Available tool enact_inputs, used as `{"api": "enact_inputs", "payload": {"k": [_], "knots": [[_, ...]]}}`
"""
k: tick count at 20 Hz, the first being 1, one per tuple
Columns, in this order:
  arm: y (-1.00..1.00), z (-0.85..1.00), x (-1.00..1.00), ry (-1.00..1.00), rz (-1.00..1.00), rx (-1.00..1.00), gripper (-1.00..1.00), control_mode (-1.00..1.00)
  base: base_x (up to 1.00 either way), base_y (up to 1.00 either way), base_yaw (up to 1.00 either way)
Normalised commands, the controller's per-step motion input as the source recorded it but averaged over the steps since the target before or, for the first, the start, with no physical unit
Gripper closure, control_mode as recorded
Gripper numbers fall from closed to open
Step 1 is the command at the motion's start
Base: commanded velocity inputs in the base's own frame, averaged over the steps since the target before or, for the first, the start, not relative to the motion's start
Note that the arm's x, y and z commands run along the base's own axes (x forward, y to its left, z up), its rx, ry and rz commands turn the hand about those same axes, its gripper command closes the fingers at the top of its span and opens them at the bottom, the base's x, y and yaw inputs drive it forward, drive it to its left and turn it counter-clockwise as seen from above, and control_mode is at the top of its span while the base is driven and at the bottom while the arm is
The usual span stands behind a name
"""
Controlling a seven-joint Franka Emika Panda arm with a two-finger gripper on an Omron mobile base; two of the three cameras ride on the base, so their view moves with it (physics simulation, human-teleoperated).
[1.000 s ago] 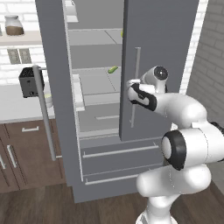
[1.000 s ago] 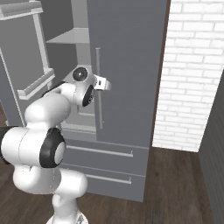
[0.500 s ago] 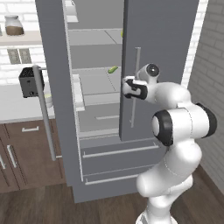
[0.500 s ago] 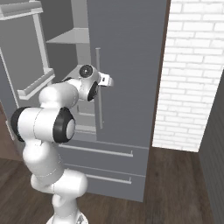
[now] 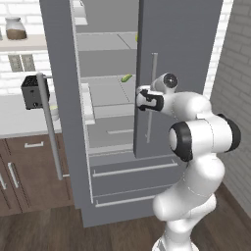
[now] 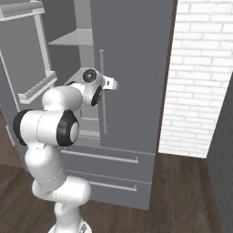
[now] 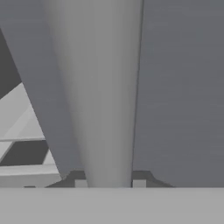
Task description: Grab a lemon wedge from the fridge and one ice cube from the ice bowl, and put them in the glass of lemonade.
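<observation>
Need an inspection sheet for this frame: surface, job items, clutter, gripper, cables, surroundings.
surface: pale counter left of the fridge, above brown cabinets.
job's things: fridge has its left door swung open, right door shut; lemon wedge lies on an inner shelf. Ice bowl: nothing seen. Glass of lemonade: likely the pale cup partly in view by the toaster.
clutter: black toaster on the counter; jar on a wall shelf.
grippers: gripper closed around the right door's vertical bar handle; the bar runs between the fingertips in the hand view.
cables: nothing seen.
surroundings: white brick wall right of the fridge, dark wood floor.
</observation>
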Motion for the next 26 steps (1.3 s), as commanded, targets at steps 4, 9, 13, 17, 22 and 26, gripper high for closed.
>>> {"api": "enact_inputs", "payload": {"k": [4,9,13,17,22,26], "knots": [[-0.23,0.01,-0.31,-0.03,-0.04,0.00,1.00,-1.00,0.00,0.00,0.00],[-0.87,0.28,-1.00,-0.20,-0.14,0.00,1.00,-1.00,0.00,0.00,0.00],[-0.99,0.52,-1.00,-0.19,-0.20,0.00,1.00,-1.00,0.00,0.00,0.00],[-0.99,0.76,-0.96,-0.10,-0.25,0.02,-1.00,-1.00,0.00,0.00,0.00],[-0.92,0.95,-0.97,-0.06,-0.21,0.12,-1.00,-1.00,0.00,0.00,0.00],[-0.31,1.00,-1.00,-0.04,-0.09,0.10,-1.00,-1.00,0.00,0.00,0.00]]}}
